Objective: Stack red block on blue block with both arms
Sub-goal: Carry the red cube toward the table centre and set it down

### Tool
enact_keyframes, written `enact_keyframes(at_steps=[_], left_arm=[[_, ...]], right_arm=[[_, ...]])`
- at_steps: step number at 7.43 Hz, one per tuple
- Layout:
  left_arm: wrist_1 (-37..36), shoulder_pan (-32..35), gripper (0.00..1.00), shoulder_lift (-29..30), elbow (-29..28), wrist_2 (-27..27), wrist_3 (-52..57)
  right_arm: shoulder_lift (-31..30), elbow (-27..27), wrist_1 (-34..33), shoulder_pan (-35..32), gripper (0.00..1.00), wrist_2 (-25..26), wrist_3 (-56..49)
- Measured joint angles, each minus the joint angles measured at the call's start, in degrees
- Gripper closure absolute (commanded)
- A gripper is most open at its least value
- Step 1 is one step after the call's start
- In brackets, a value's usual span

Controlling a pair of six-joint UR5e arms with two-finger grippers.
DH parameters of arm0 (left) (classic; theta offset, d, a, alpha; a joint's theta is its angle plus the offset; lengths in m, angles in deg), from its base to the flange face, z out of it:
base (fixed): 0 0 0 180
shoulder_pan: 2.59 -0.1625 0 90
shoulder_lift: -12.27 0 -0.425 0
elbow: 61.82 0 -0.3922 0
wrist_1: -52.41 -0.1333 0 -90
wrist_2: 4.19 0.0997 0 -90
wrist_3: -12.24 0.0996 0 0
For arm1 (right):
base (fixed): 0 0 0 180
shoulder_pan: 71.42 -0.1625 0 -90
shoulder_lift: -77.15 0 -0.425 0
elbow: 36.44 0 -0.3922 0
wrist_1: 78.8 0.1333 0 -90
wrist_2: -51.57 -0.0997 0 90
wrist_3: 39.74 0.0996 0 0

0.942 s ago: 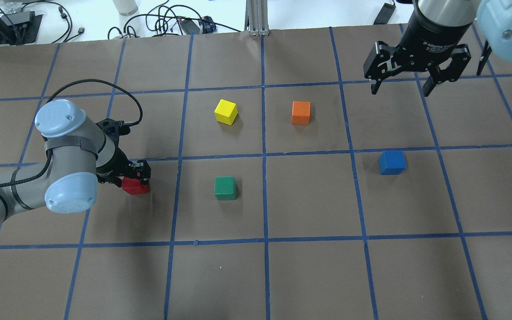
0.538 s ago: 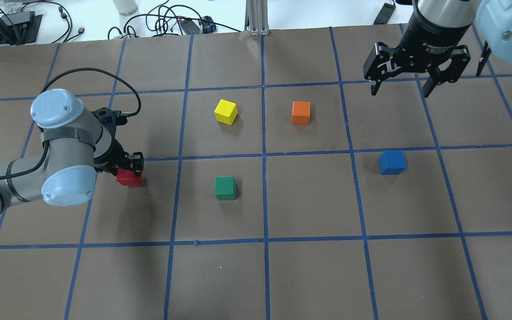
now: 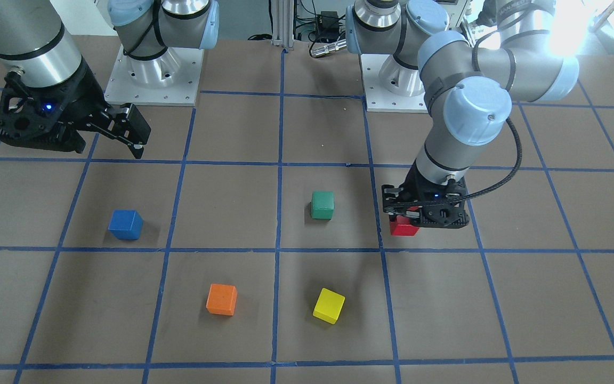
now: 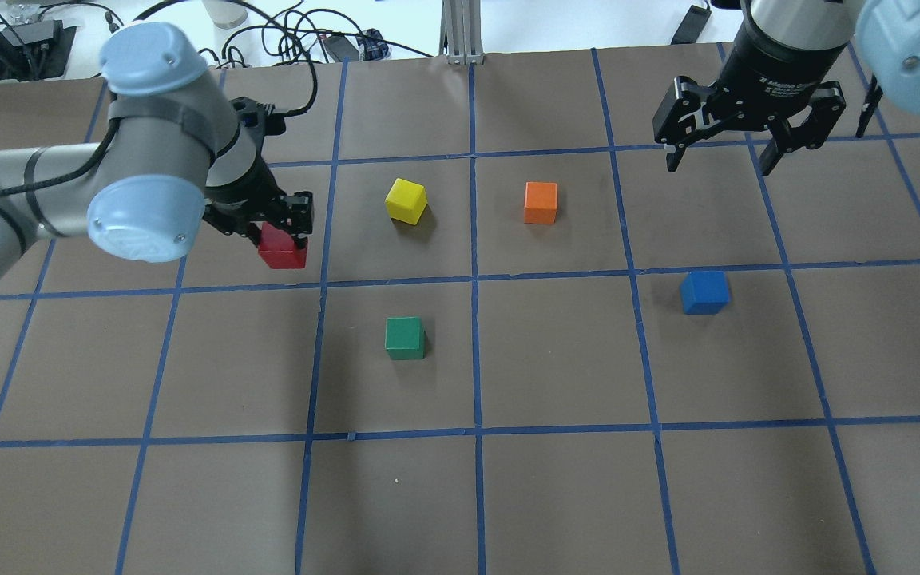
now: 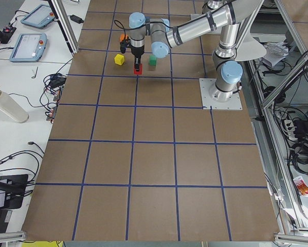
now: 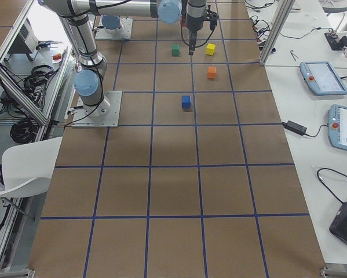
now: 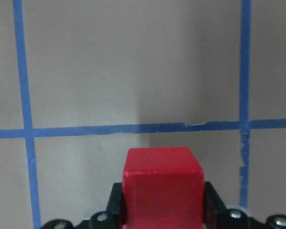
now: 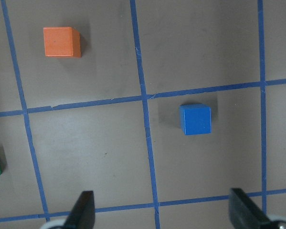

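Left end effector (image 4: 279, 233), pinching red block (image 4: 283, 255), has raised it off tabletop (image 4: 556, 495) & swung fwd. Pick looks done, carry next. Right end effector (image 4: 722, 164) spread, near blue block (image 4: 703, 291).

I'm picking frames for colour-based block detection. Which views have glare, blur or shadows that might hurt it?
Exterior front-facing: glare whitens the left arm at top right. Left wrist-mounted: the red block looks soft, close to the lens, with a shadow beyond it. Right wrist-mounted: the blue block is sharp, with a faint shadow on its right.
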Motion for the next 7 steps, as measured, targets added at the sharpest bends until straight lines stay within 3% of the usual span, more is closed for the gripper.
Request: enact_keyframes(at_steps=[3,5,6,7], left_arm=[[-4.13,12.94,1.0,7.14,-4.51,-3.86,-13.36],[-6.67,17.94,0.83,11.43,-4.78,-3.72,-17.51],[-7.79,19.15,0.63,13.0,-4.73,-3.52,-18.23],[-8.27,19.9,0.11,14.19,-4.64,-3.4,-18.35]], right_arm=[[-0.07,0.02,0.0,-0.02,0.0,-0.08,0.0],[-0.08,0.01,0.0,-0.08,0.0,-0.1,0.0],[-0.09,-0.02,0.0,-0.08,0.0,-0.09,0.0],[-0.09,-0.05,0.0,-0.09,0.0,-0.14,0.0]])
